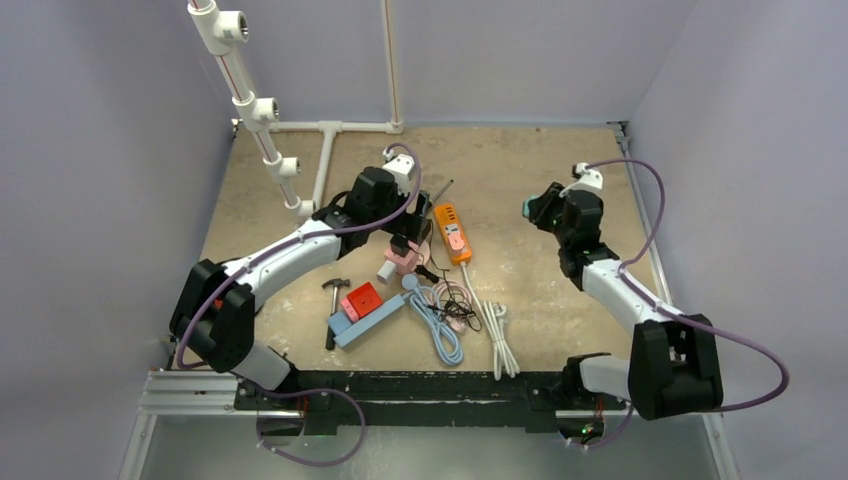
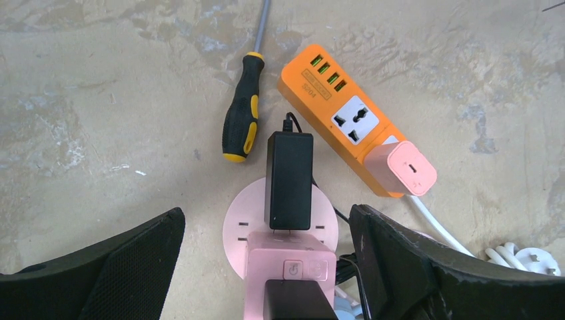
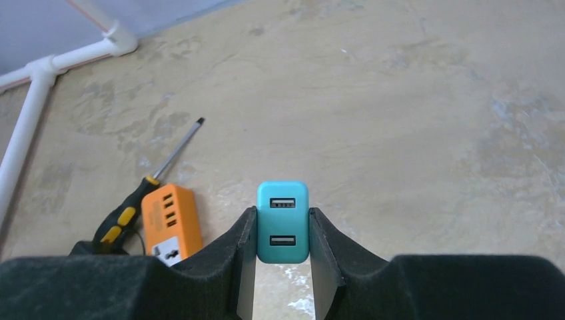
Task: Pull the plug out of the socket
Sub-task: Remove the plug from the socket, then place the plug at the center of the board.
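A pink socket cube [image 2: 290, 263] stands on a round pink base [image 2: 236, 223], also seen in the top view [image 1: 398, 262]. A black adapter [image 2: 290, 180] is plugged into its far face, with a sliver of its prongs showing. A second black plug [image 2: 296, 303] sits on its near side. My left gripper [image 2: 266, 220] is open, with the fingers wide on either side of the cube and touching nothing. My right gripper [image 3: 282, 213] is shut on a teal USB charger [image 3: 283, 230] and holds it above the table, right of the orange power strip [image 1: 452, 232].
The orange power strip [image 2: 333, 100] has a pink charger [image 2: 401, 168] plugged into it. A black and yellow screwdriver [image 2: 241, 123] lies beside it. A hammer [image 1: 333, 298], a red block [image 1: 362, 298], a blue block [image 1: 372, 322] and coiled cables [image 1: 445, 320] lie nearer. White pipes [image 1: 262, 130] stand at the back left.
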Tool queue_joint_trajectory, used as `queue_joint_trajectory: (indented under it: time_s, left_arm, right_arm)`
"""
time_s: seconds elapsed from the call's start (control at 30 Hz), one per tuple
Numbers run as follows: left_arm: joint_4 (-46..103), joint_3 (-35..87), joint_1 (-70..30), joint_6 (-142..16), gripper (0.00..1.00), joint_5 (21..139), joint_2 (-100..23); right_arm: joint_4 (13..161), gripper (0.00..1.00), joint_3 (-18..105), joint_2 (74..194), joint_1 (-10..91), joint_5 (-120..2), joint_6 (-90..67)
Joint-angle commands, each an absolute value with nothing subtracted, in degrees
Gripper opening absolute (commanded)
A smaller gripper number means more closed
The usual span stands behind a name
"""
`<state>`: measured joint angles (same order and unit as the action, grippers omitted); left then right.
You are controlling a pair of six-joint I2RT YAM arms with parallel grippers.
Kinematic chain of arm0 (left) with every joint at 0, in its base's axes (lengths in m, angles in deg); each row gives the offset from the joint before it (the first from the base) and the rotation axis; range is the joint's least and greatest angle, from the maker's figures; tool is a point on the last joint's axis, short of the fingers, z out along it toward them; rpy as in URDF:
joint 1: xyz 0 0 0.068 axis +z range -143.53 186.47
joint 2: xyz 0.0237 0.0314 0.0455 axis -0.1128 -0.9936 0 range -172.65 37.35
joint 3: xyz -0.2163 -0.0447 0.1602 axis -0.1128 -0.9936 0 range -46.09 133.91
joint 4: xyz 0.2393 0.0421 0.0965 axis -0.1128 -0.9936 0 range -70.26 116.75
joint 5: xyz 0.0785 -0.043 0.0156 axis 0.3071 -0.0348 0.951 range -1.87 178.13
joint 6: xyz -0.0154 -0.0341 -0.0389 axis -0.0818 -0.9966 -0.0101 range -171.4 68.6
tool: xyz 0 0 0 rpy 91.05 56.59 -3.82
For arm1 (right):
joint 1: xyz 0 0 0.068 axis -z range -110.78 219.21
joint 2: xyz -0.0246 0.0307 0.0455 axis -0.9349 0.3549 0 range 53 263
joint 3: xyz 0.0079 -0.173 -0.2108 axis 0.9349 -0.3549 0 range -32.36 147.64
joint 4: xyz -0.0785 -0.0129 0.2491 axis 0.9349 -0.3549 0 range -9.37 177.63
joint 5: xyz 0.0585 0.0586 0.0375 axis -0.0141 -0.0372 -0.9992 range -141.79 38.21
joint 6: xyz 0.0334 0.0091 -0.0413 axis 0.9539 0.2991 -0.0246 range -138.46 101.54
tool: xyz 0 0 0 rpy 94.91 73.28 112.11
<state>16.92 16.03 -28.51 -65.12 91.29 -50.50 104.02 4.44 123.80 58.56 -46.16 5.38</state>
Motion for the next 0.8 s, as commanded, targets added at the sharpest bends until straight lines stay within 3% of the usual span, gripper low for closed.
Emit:
queue_joint_trajectory:
  time_s: [0.0, 0.3, 0.53, 0.7, 0.77]
  left_arm:
    - [18.7, 16.5, -28.3, -64.4, 0.93, 89.9, -48.1]
    - [18.3, 16.7, -28.3, -63.8, 0.93, 90.2, -48.3]
    - [18.2, 16.6, -28.3, -64.1, 0.93, 89.9, -47.4]
    - [18.3, 16.5, -28.3, -64.4, 0.93, 89.4, -47.0]
    - [18.3, 16.5, -28.3, -64.6, 0.93, 89.1, -46.9]
  right_arm:
    - [108.2, 0.0, 2.6, 125.4, 65.4, -51.1, 12.8]
    - [116.9, 0.0, -2.2, 134.8, 79.4, -63.4, 21.1]
    - [115.9, 0.01, -2.1, 136.0, 81.1, -60.4, 21.0]
    - [114.1, 0.2, -1.6, 135.6, 81.1, -57.1, 20.6]
    - [113.3, 0.38, -1.3, 135.5, 81.1, -56.0, 20.5]
